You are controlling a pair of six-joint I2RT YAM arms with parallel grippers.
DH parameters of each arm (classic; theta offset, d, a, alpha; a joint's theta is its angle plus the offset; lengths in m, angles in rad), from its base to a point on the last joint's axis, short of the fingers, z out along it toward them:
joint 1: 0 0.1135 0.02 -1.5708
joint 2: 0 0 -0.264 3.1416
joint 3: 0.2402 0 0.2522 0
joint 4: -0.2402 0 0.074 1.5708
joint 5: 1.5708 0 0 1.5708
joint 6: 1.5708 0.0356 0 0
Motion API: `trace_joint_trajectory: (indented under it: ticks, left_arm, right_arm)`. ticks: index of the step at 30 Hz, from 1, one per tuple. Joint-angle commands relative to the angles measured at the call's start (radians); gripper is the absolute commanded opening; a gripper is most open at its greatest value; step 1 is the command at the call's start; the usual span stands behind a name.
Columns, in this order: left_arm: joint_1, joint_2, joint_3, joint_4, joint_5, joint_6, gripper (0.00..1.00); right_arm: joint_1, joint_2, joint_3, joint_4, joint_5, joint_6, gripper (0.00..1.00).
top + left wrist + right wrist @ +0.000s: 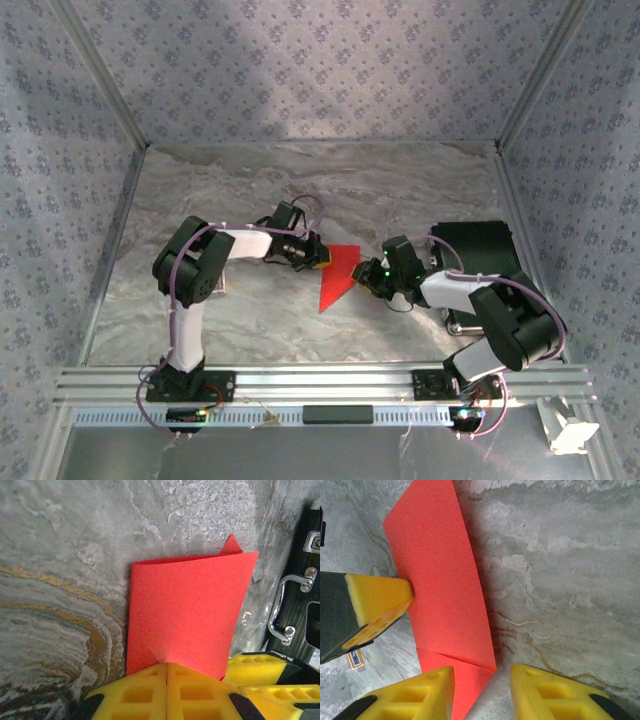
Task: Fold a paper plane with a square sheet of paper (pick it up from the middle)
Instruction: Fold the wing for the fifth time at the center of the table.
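Note:
The red sheet of paper [338, 275] lies mid-table, folded over on itself into a tapering shape with a diagonal crease near one end [455, 660]. My left gripper [167, 667] is shut on the sheet's near edge, its yellow pads pressed together over the red paper [187, 612]. In the top view this gripper [318, 257] is at the paper's left side. My right gripper [482, 677] stands open at the opposite end. Its left pad overlaps the folded corner and its right pad is over bare table. From above, the right gripper [372, 277] is at the paper's right edge.
A black case [480, 245] with a metal handle [292, 605] sits at the right, behind the right arm. A small printed card [356, 657] lies on the marbled table [250, 190] near the left gripper. Patterned walls and an aluminium frame enclose the table.

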Motion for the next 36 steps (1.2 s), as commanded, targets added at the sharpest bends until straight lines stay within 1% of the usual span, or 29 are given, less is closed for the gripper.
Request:
trace_joint_trajectory:
  ticks: [1, 7, 13, 21, 28, 31, 36]
  left_arm:
    - [0.008, 0.002, -0.030, -0.078, -0.009, 0.013, 0.06]
    - [0.008, 0.001, -0.034, -0.081, -0.012, 0.014, 0.06]
    - [0.008, -0.002, -0.036, -0.052, -0.006, -0.010, 0.06]
    - [0.007, 0.000, -0.032, -0.048, -0.006, -0.014, 0.06]
    - [0.009, 0.003, -0.033, -0.035, -0.002, -0.023, 0.06]
    - [0.008, 0.006, -0.034, -0.033, 0.001, -0.023, 0.06]
    - [0.009, 0.006, -0.034, -0.031, 0.002, -0.024, 0.06]
  right_arm:
    - [-0.010, 0.019, 0.008, 0.045, -0.034, 0.013, 0.35]
    - [-0.020, 0.025, 0.010, 0.075, -0.057, -0.007, 0.35]
    - [-0.054, 0.058, 0.013, 0.152, -0.139, -0.032, 0.35]
    - [-0.063, 0.114, 0.025, 0.221, -0.191, -0.067, 0.36]
    - [-0.081, 0.142, 0.031, 0.237, -0.209, -0.114, 0.33]
    - [-0.093, 0.157, 0.039, 0.248, -0.245, -0.128, 0.31]
    - [-0.107, 0.165, 0.047, 0.247, -0.269, -0.147, 0.30]
